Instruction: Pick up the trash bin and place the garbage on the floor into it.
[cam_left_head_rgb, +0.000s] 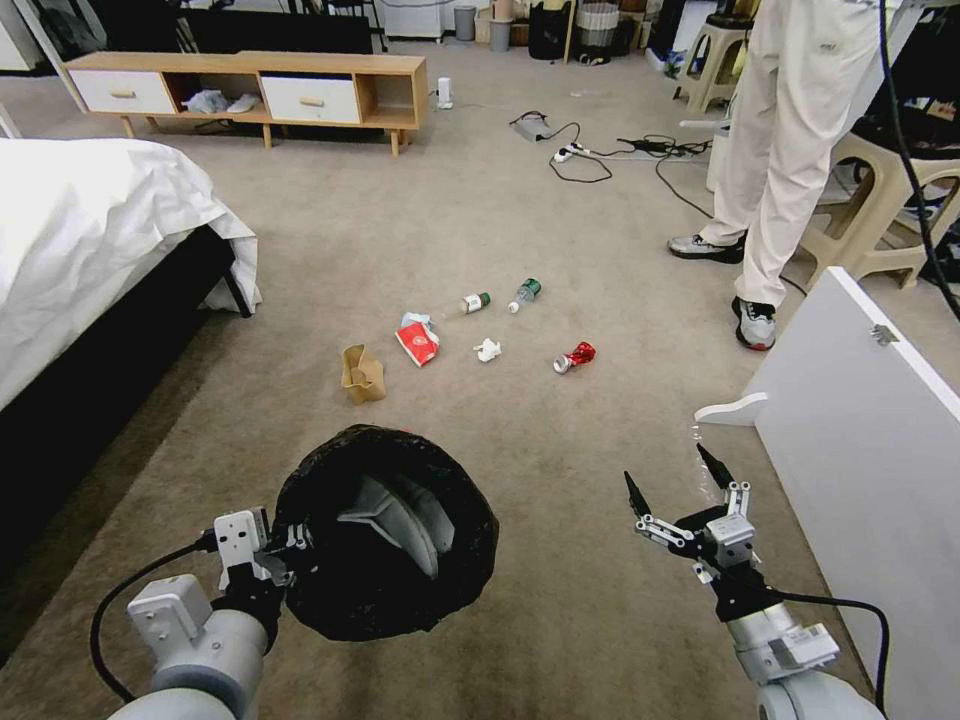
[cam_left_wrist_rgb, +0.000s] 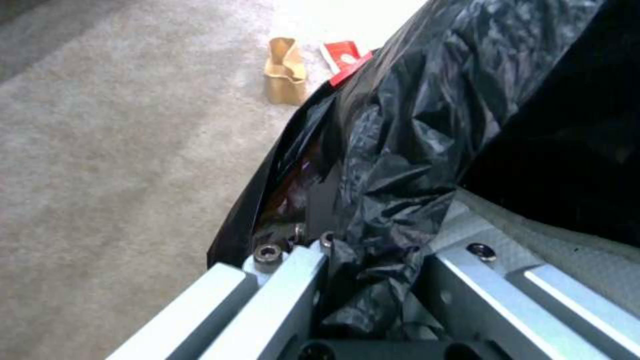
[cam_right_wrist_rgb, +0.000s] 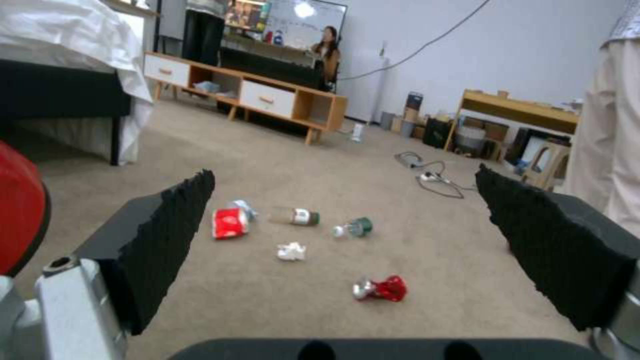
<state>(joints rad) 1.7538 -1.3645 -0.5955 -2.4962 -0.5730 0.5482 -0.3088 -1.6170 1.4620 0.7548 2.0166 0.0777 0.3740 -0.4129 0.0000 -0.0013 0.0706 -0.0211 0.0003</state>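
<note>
The trash bin (cam_left_head_rgb: 385, 530), lined with a crinkled black bag, hangs low at the front left, and my left gripper (cam_left_head_rgb: 285, 548) is shut on its left rim. The left wrist view shows the gripper (cam_left_wrist_rgb: 373, 270) pinching the black plastic. The garbage lies on the floor (cam_left_head_rgb: 560, 250) just beyond: a brown paper bag (cam_left_head_rgb: 362, 374), a red wrapper (cam_left_head_rgb: 419, 342), a white tissue (cam_left_head_rgb: 487, 349), a crushed red can (cam_left_head_rgb: 574, 357) and two bottles with green parts (cam_left_head_rgb: 474, 302) (cam_left_head_rgb: 524, 293). My right gripper (cam_left_head_rgb: 672, 478) hovers open and empty at the front right, facing the can (cam_right_wrist_rgb: 381, 289).
A bed (cam_left_head_rgb: 90, 250) with a white sheet runs along the left. A white panel (cam_left_head_rgb: 870, 450) stands close on the right. A person (cam_left_head_rgb: 790, 150) stands at the back right near stools, with cables (cam_left_head_rgb: 600, 150) and a low wooden cabinet (cam_left_head_rgb: 250, 90) behind.
</note>
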